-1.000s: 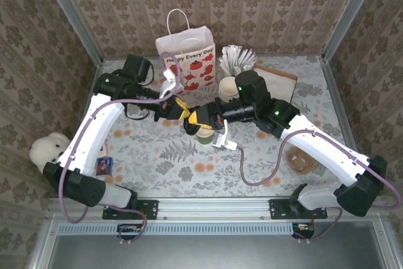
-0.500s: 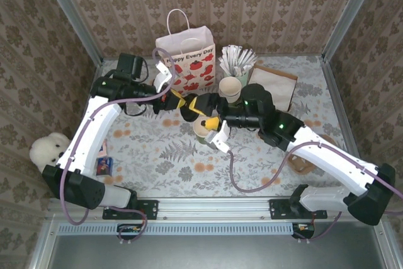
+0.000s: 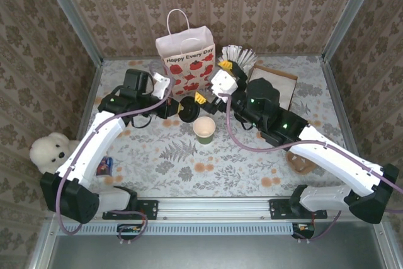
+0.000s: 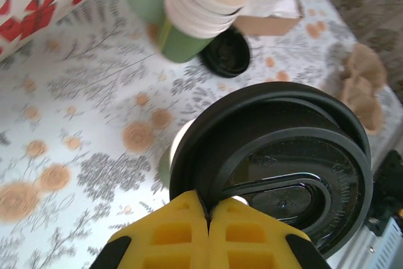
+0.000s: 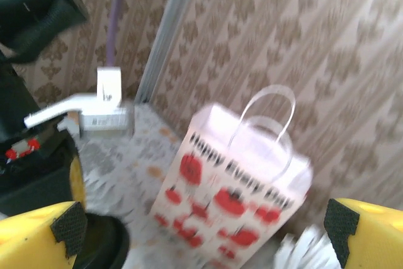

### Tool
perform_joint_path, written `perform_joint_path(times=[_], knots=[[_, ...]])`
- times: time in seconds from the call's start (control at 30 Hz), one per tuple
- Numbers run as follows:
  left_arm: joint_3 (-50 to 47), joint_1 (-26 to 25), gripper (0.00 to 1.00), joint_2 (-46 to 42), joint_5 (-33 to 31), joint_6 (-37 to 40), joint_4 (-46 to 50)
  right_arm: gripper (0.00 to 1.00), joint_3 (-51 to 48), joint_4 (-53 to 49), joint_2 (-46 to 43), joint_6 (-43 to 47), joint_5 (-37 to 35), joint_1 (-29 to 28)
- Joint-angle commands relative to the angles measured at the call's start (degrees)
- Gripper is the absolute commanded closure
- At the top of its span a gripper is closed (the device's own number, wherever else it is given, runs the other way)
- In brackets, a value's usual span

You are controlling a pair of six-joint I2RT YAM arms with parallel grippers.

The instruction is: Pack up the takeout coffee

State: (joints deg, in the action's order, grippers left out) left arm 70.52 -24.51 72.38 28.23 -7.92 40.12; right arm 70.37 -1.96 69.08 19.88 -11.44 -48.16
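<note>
The takeout coffee's green paper cup (image 3: 204, 129) stands upright on the table with no lid on, its cream inside showing. My left gripper (image 3: 179, 109) is shut on the rim of a black lid (image 3: 189, 111), held just left of and above the cup. In the left wrist view the lid (image 4: 277, 155) covers most of the cup (image 4: 169, 159), and the yellow fingers (image 4: 208, 209) pinch its edge. My right gripper (image 3: 212, 81) is open and empty, raised behind the cup. It faces the paper bag (image 5: 239, 193).
The white "Happy Every Day" paper bag (image 3: 186, 58) stands at the back. A stack of lidless green cups (image 4: 195, 4) and a loose black lid (image 4: 227, 51) sit to its right. A bundle of white stirrers (image 3: 242, 55) and a flat brown bag (image 3: 280, 80) sit beyond them. A plush toy (image 3: 49, 149) lies far left.
My right gripper opened, let go of the lid and lifted back toward the paper bag. The left gripper kept the lid and drew slightly back and left. The cup stands alone.
</note>
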Motion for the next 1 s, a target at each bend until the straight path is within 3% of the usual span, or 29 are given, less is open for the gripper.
perform_joint_path(times=[0.0, 0.1, 0.17, 0.3, 0.43, 0.57, 0.7, 0.97], knots=[[1.6, -4.5, 1.00, 0.7, -12.7, -9.1, 3.1, 0.00, -3.2, -3.0, -1.4, -29.4, -5.5, 1.8], [2.9, -8.3, 1.00, 3.8, -18.6, -19.9, 7.4, 0.00, -1.9, -17.3, -0.2, -52.7, -6.7, 6.1], [2.8, -10.0, 1.00, 6.5, -19.2, -26.4, 9.5, 0.00, -2.3, -23.8, 0.9, -62.5, 1.1, 10.3], [4.7, -14.1, 1.00, 11.1, -22.4, -31.8, 13.3, 0.00, -10.4, -18.5, 1.4, -70.5, 17.1, 15.6], [9.2, -16.7, 1.00, 16.0, -26.0, -31.4, 17.4, 0.00, -13.9, -17.4, 2.7, -69.8, 19.4, 16.2], [10.4, -18.4, 1.00, 18.1, -24.4, -32.3, 13.7, 0.00, -14.6, -17.2, 5.3, -65.4, 24.9, 16.3], [10.6, -18.6, 1.00, 18.4, -26.9, -33.9, 12.9, 0.01, -15.9, -15.9, 6.6, -64.0, 28.7, 16.4], [11.4, -18.7, 1.00, 20.0, -27.3, -33.9, 13.4, 0.02, -18.5, -12.3, 7.7, -64.2, 30.5, 17.4]])
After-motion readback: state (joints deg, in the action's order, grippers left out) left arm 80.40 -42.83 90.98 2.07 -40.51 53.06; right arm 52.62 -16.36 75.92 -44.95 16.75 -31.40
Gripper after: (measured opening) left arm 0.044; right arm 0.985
